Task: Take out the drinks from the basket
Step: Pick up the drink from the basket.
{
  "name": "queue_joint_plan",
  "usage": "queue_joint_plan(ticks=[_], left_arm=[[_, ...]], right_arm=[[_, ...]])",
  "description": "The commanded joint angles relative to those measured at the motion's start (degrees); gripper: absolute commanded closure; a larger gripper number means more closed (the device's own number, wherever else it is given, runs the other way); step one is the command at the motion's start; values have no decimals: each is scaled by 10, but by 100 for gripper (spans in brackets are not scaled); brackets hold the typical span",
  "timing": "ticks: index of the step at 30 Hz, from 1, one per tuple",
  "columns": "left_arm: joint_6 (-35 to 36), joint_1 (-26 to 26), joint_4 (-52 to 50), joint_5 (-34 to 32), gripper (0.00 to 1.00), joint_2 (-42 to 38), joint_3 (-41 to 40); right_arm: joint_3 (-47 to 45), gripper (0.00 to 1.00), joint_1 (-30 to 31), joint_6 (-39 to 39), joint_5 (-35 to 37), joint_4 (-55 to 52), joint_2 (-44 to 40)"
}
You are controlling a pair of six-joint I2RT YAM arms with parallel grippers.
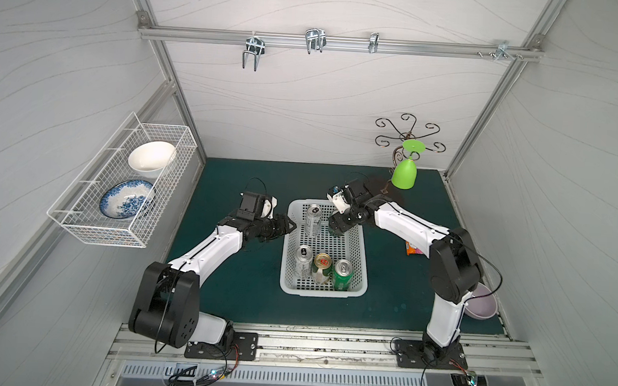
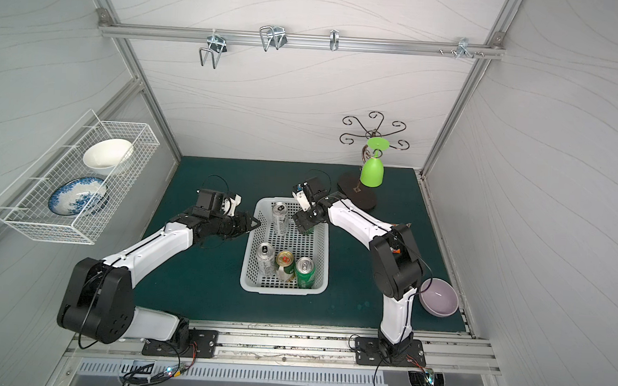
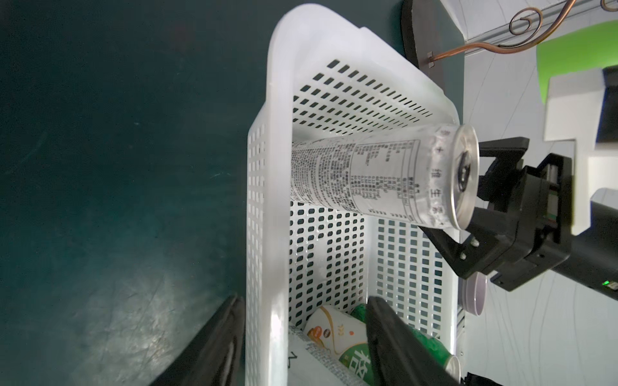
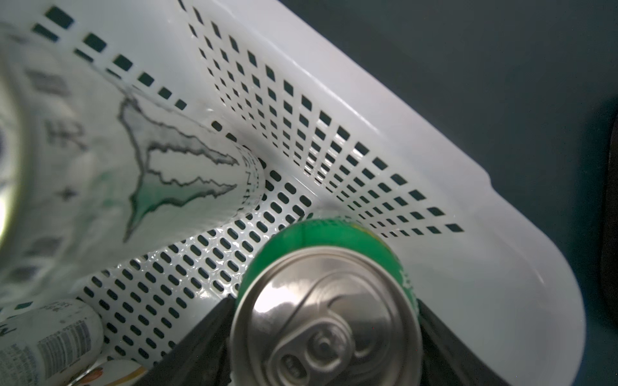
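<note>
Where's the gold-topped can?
In both top views the gold-topped can stands at the near end of the basket, between a silver can and a green can.

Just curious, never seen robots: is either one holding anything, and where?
Right end effector seems to grip the green can by its sides near the top. Left end effector straddles the basket wall, not clamped.

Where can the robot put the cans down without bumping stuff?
On the bare green mat in front of the basket, and behind it toward the back wall. The right side is crowded: snack packet, purple bowl, cup stand.
</note>
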Motion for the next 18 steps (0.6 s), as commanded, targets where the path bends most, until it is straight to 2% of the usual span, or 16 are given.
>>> queue_joint_plan(ticks=[1,7,18], left_arm=[[4,-2,28,18,40,11,4],[10,-2,20,22,44,19,21],[13,-2,25,27,46,28,22]], right_arm=[[17,26,3,4,-6,4,14],[27,34,3,2,3,-3,16],[32,36,-3,-1,6,-27,-45]])
